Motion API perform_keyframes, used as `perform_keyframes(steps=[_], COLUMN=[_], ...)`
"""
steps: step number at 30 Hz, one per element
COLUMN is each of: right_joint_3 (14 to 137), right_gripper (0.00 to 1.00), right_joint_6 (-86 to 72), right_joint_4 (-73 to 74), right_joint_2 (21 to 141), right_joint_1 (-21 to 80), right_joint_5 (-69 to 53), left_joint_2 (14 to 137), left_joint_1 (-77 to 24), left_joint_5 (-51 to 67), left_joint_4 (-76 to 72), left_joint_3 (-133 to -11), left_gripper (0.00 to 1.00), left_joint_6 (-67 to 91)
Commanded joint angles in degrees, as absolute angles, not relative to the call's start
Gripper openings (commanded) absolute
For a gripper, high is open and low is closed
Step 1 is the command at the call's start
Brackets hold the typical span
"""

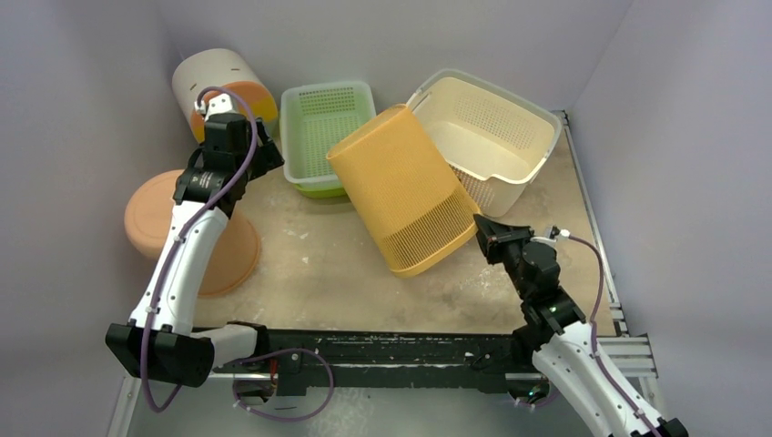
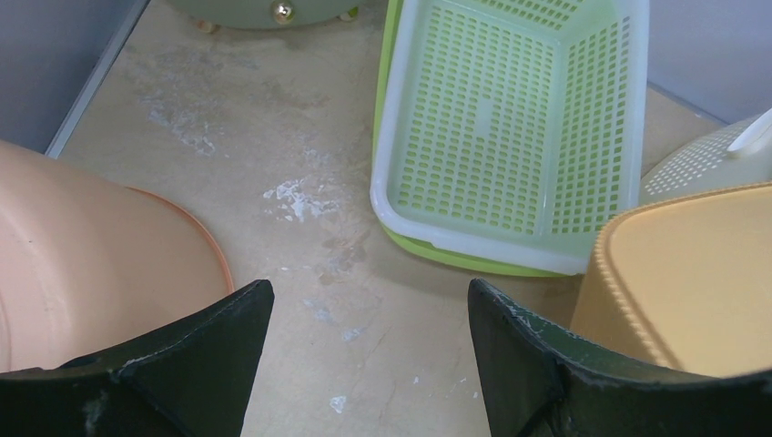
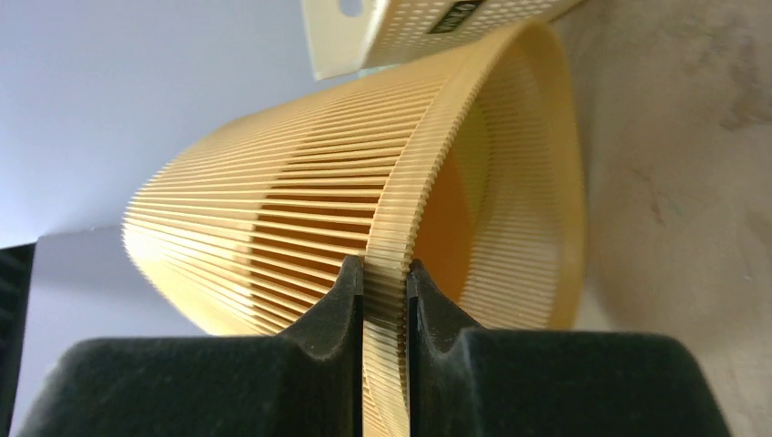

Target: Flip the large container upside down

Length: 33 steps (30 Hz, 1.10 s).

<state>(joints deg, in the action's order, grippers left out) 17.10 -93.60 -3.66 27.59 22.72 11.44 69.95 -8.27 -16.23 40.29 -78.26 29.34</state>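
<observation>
Grey walls close in a scuffed beige table [image 1: 319, 273]. From above, the large container [image 1: 401, 187], a tall orange slatted bin, sits mid-table, tilted between a green basket [image 1: 328, 137] and a cream basket [image 1: 492, 137]. Its long axis runs diagonally: the closed base is raised toward the far left and the open mouth drops toward the near right, where my right gripper [image 1: 481, 228] meets the rim. My left gripper [image 1: 259, 150] hangs well apart from the bin, above a pink tub [image 1: 164, 223].

On my left wrist, the jaws stand wide apart over bare table with nothing between them. The green basket lies ahead and the bin's solid base shows at the right.

On my right wrist, the jaws are clamped on the rim wall, one finger inside the mouth and one outside. The thin ribbed plastic looks light and springy, so I judge it will flex and could slip. The rim is the sensible hold, and I can't tell if its far edge touches the table.
</observation>
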Motion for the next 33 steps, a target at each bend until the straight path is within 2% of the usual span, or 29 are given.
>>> perform_keyframes(steps=[1,8,16,23,27,33], right_joint_3=[11.93,14.31,17.72,20.65,24.55,29.67], right_gripper=[0.12,0.12,0.19,0.23,0.29,0.45], right_joint_6=[-88.55,-81.48,-74.80,-72.04,-69.21,-64.03], right_joint_4=[19.51,16.06,12.92,11.33,11.68,11.17], right_joint_2=[29.14,36.47,46.72,50.14,53.51,57.26], right_joint_1=[23.20,23.18,23.18,23.20,23.20,23.20], right_joint_5=[10.59,11.31,11.36,13.27,13.75,14.61], left_joint_2=[70.01,70.78,71.60,71.70,71.77,71.97], left_joint_1=[-8.10,-8.14,-8.09,-8.13,-8.11,-8.09], left_joint_5=[-15.78,-15.68,-14.95,-15.05,-14.91,-14.67], left_joint_4=[37.38,36.78,36.00,35.77,35.77,36.10], left_joint_3=[-77.50,-76.19,-75.58,-75.73,-76.21,-77.74], left_gripper=[0.75,0.75,0.75,0.75,0.75,0.75], left_joint_6=[28.62,28.06,27.95,27.58,27.52,26.87])
